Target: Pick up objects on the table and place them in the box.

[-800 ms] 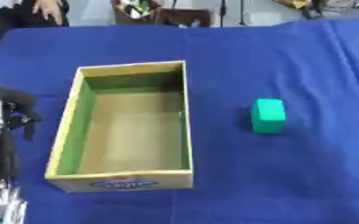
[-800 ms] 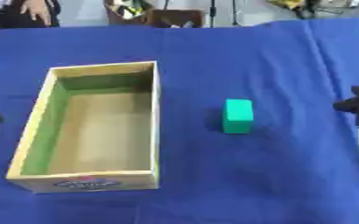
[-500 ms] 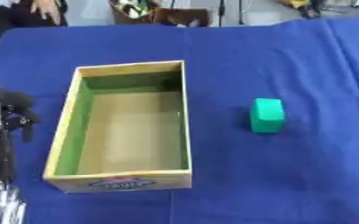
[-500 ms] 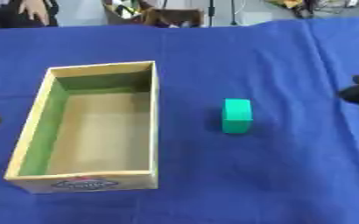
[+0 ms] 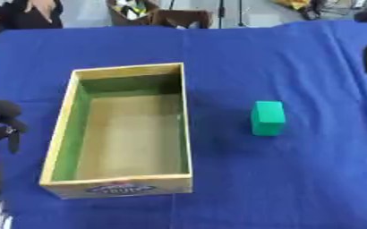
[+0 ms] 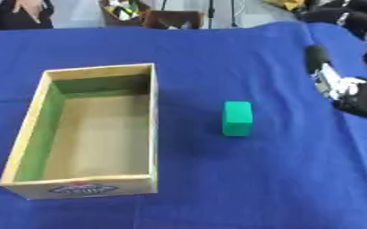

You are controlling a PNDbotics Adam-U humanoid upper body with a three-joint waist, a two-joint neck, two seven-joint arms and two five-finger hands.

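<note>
Since the earlier frames the right hand (image 6: pixel 339 85) has come in from the right edge toward the table's middle; box and block lie as they did. Blue cloth covers the table (image 5: pixel 218 58). On it the wooden box (image 5: pixel 122 131), green along its inner walls and with nothing inside, sits left of centre with a printed label on its near wall. The right hand shows above the cloth to the right of the block, apart from it; it is blurred, so I cannot tell how its fingers stand. The left hand (image 5: pixel 0 125) shows at the left edge, fingers seemingly curled, holding nothing. The green block (image 6: pixel 237 117) lies on the cloth right of the box, apart from it.
</note>
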